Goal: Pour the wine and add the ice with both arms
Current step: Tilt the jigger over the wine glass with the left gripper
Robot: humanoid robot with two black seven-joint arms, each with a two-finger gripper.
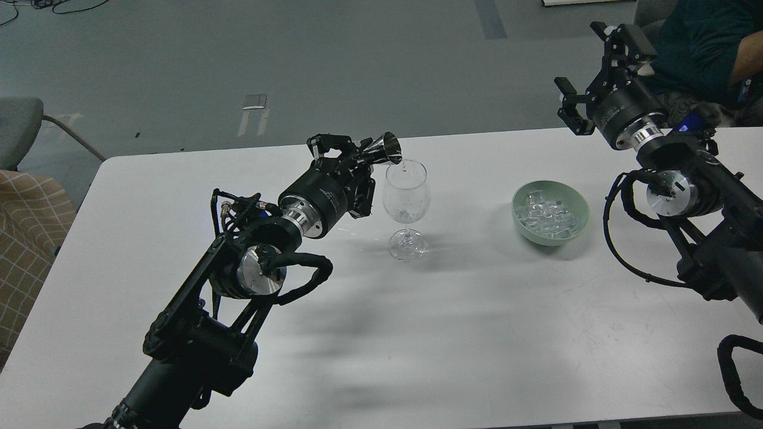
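Note:
A clear wine glass (406, 202) stands upright on the white table (417, 333). My left gripper (357, 159) is shut on a small silver measuring cup (384, 152), tilted with its mouth over the glass's left rim. Clear liquid shows at the rim. A pale green bowl (574, 225) to the right holds a heap of clear ice cubes (545, 213). My right gripper (596, 74) is open and empty, held high above the table's far right edge, behind the bowl.
A person in a dark teal shirt (697, 47) sits at the far right, close behind my right arm. A chair with a checked cloth (24, 232) stands left of the table.

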